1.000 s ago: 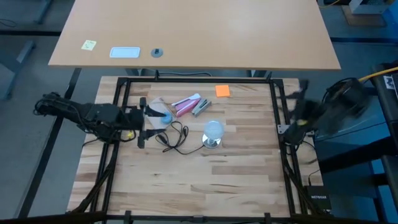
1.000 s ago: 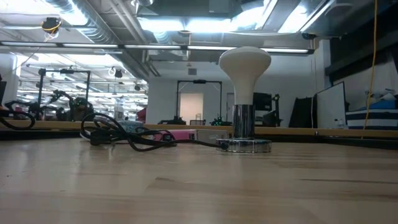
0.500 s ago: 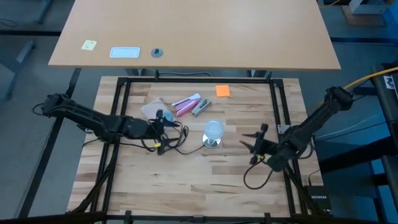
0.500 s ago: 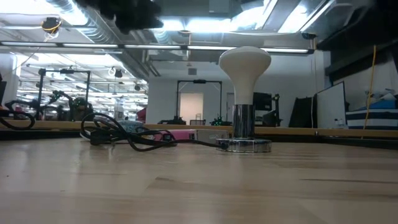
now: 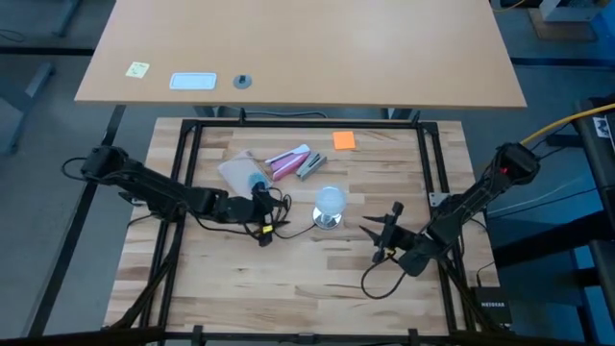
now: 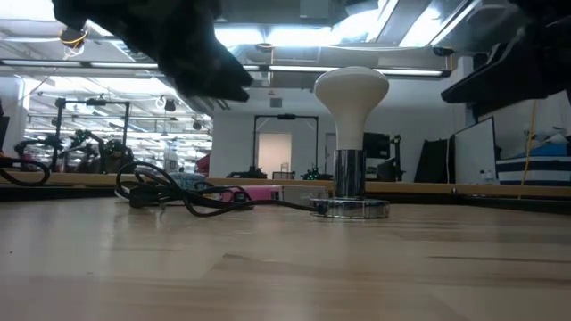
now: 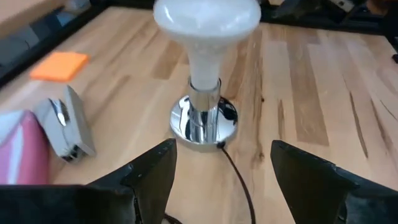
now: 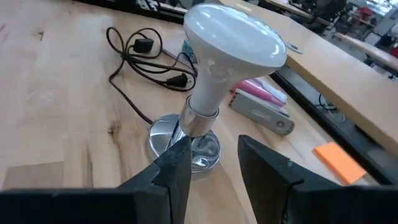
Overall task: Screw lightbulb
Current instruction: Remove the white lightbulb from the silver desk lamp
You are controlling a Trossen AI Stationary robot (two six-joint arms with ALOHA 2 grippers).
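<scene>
The lightbulb [image 5: 330,199] is frosted white and stands upright with its neck in the silvery socket [image 7: 204,122], whose round foot rests on the wooden table. My left gripper [image 7: 217,180] hovers open just left of the bulb, its fingers pointing at the socket. My right gripper [image 8: 214,168] hovers open at the bulb's right and nearer side [image 5: 380,234], also pointing at it. Neither gripper touches anything. In the low view the bulb [image 6: 351,93] stands between the two dark grippers.
The socket's thin black cord [image 5: 277,206] lies coiled left of the socket, under my left gripper. Behind it lie a pink-and-white tube [image 5: 288,160], a grey clip-like piece [image 5: 309,166], a clear plastic piece [image 5: 238,173] and an orange note [image 5: 344,140]. Black frame rails [image 5: 188,163] border the table.
Both arms have come down toward the bulb. My left gripper has moved down and toward the table's right, over the cord. My right arm has unfolded from the right edge and brought its gripper low, close to the bulb's right. The bulb and socket have stayed still.
</scene>
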